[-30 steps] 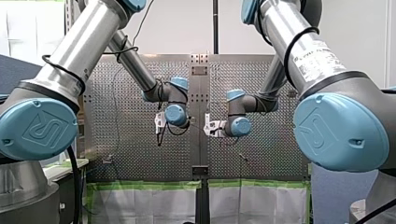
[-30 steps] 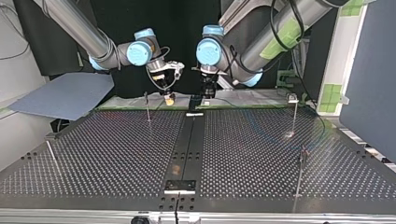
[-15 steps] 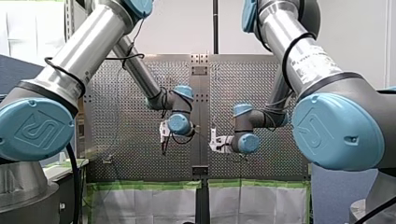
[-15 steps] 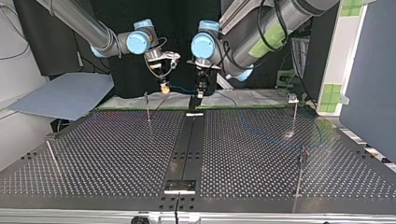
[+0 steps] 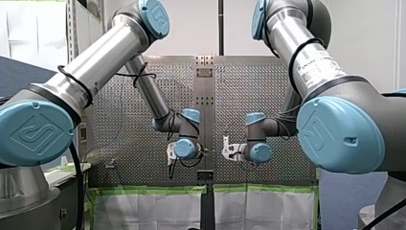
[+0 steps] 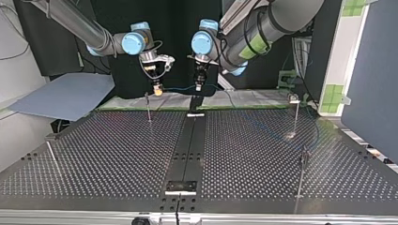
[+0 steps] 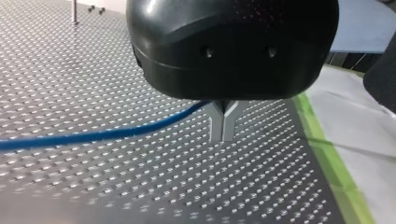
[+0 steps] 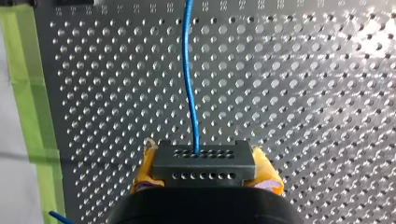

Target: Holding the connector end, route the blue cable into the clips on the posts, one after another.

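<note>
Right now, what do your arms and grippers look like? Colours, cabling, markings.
My left arm and my right arm: silver tubes, light-blue joint caps with an embossed logo, black cables looped around them; the right carries a printed label. My left gripper: black rounded housing, grey metal fingers. My right gripper: black body, yellow pads.

Front and top views face across the table (image 6: 94, 154); wrist views sit close.

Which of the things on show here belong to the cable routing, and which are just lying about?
Job: blue cable; connector, in my right gripper; my left gripper, closed on the cable; posts with clips.
Lying about: grey-blue sheet at the top view's left; green tape; white covering.
</note>
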Tool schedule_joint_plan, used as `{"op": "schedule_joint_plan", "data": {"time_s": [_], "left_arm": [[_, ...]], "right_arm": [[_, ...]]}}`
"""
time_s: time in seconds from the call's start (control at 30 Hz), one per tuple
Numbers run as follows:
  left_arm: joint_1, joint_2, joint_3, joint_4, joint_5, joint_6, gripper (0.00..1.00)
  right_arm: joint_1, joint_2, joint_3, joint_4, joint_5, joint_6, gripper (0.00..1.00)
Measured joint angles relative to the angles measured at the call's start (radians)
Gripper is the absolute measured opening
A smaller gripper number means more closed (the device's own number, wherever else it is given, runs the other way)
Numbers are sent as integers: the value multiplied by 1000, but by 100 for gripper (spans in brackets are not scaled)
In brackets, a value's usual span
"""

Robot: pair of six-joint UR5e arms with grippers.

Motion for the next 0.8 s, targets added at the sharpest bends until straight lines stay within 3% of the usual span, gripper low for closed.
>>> {"op": "schedule_joint_plan", "data": {"time_s": [0.13, 0.23, 0.47, 0.63, 0.8], "left_arm": [[-5, -40, 0, 41, -4, -2, 0], [-11, -70, 0, 70, -4, -4, 0], [-26, -93, 0, 113, -1, -22, 0], [-36, -120, 12, 131, 1, -40, 0], [-58, -159, 48, 108, 5, -50, 0]], "right_arm": [[-20, 4, 31, -29, -2, 15, 0], [-48, 6, 62, -61, -18, 29, 0], [-115, 8, 114, -132, -43, 23, 0], [-136, 28, 124, -156, -42, 20, 0], [-148, 78, 125, -179, -41, 11, 0]]}}
